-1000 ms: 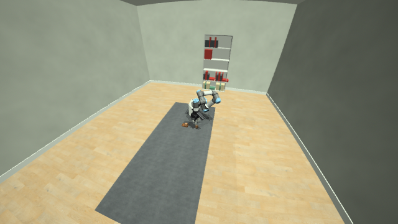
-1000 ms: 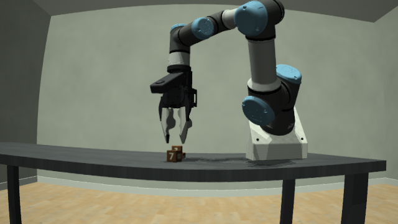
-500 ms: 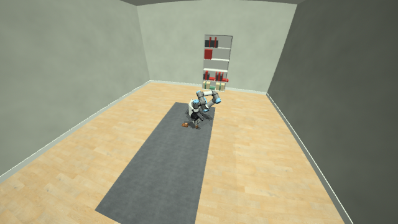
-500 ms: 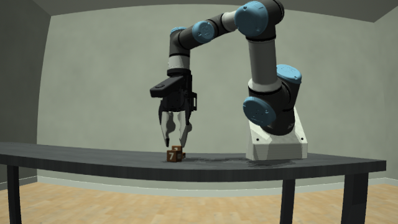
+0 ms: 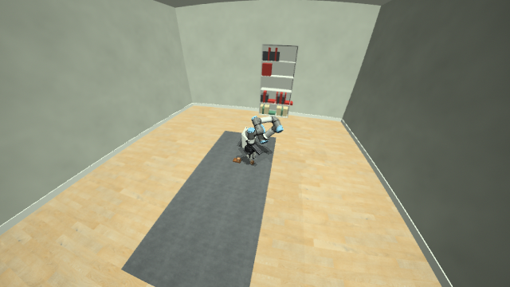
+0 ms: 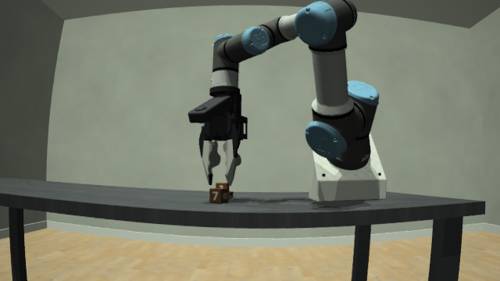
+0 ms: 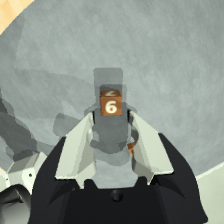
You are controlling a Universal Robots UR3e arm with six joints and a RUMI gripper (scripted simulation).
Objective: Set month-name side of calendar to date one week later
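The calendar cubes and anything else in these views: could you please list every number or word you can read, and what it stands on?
"7": on the side of the front brown cube in the exterior view.
"6": on the top face of a cube in the wrist view.
A mark on the rear cube is too small to read.
The bookshelf shows no readable text.

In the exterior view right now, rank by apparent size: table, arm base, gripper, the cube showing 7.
1. Table, spanning nearly the whole width.
2. Arm base, the white pedestal.
3. Gripper, somewhat smaller than the base.
4. Cube showing 7, by far the smallest.
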